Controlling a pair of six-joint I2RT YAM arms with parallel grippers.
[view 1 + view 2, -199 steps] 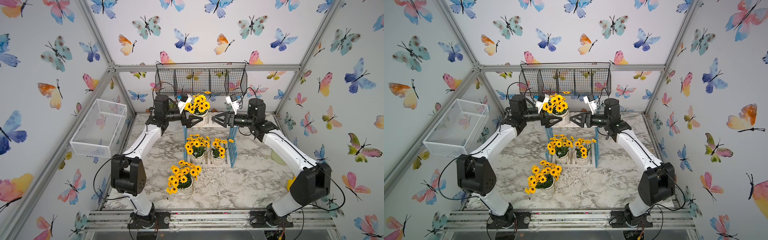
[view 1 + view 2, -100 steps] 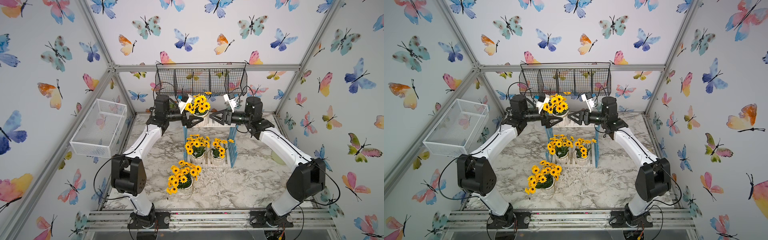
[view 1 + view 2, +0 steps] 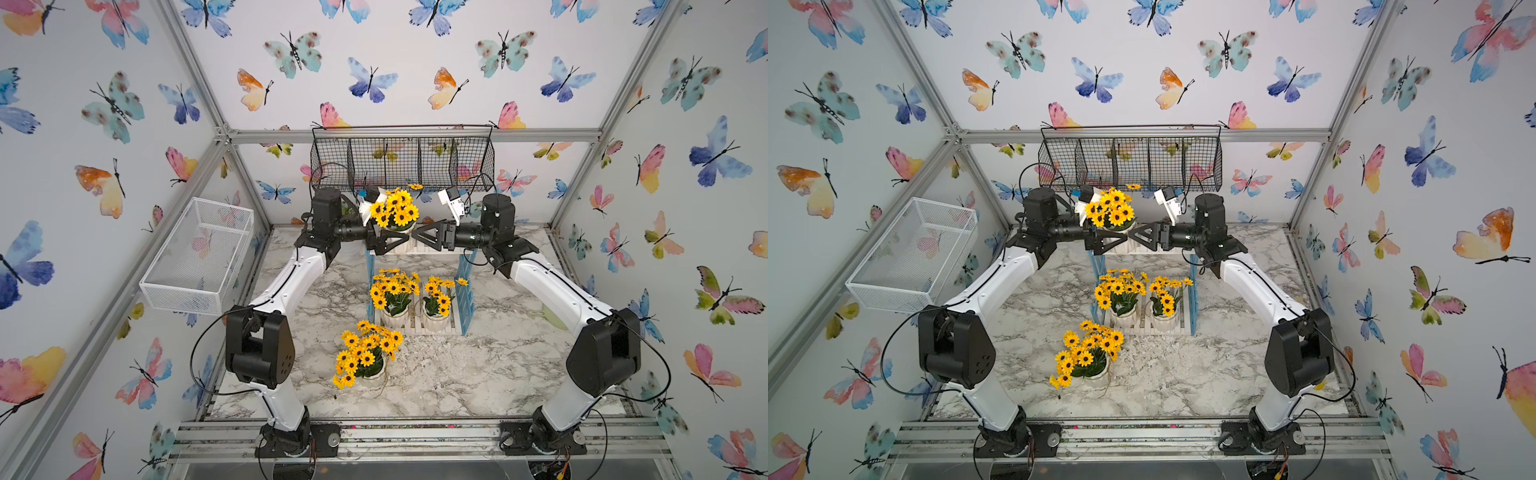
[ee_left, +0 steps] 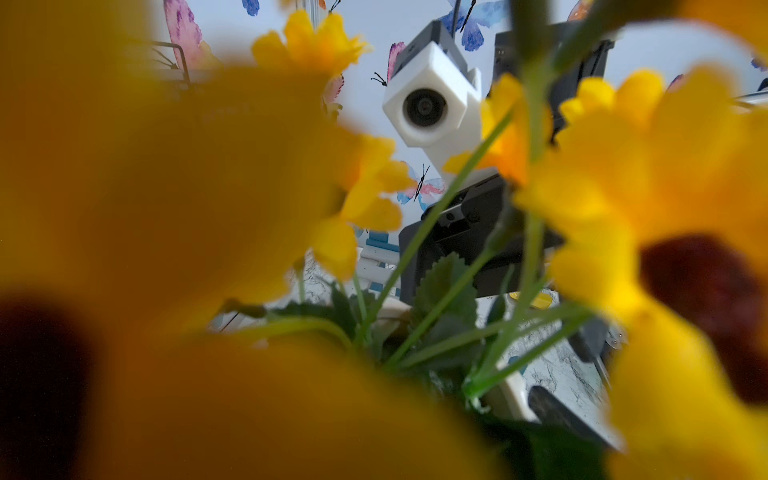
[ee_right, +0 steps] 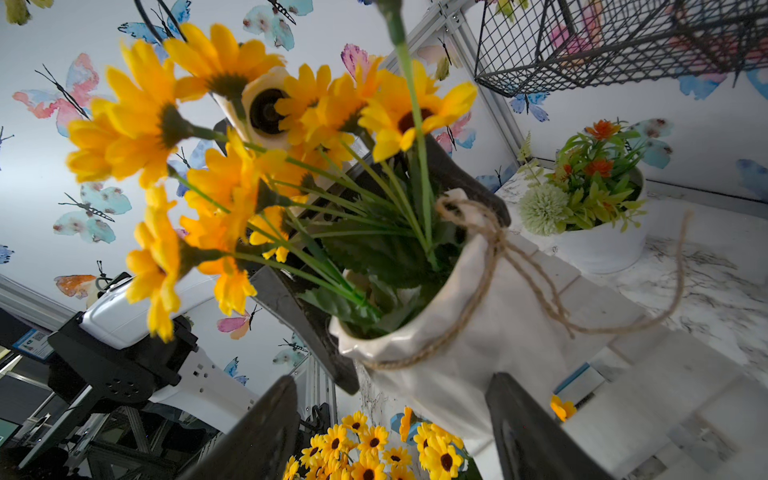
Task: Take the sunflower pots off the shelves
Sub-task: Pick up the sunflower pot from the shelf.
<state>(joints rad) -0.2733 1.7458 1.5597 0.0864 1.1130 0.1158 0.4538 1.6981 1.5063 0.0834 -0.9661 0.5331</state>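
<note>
Approach of the right tool [image 3: 414, 237] to the upper pot [image 5: 478, 332]. Within the last second this tool has edged slightly inward over the top board of the shelves [image 3: 466, 291], from close by to just short of the pot — its jaws stand released and wide, the pot's base just ahead of their tips. Opposite, the left tool [image 3: 399, 242] has not moved; its fingers [image 5: 303, 332] stand wide open to both sides of the twine rim, so it reads as not clenched on the pot. Whether the base still bears on the board cannot be told. Judgement: a two-sided lift or hand-over is being set up, and this pot has not yet left the shelves. Below both tools, a lower pot [image 3: 395, 318] and its neighbour [image 3: 436, 322] wait on the bottom board; nearer the arm bases, a fourth pot [image 3: 372, 376] already stands on the bench [image 3: 498, 374] — one of four cleared. Bench surface: white-grey marble pattern. Beyond the right tool stands a pot of orange flowers [image 5: 602, 245]; above both tools hangs a black wire basket [image 3: 403, 162]; out past the left tool, a white mesh basket [image 3: 199, 257]. Walls carry butterfly paper.
</note>
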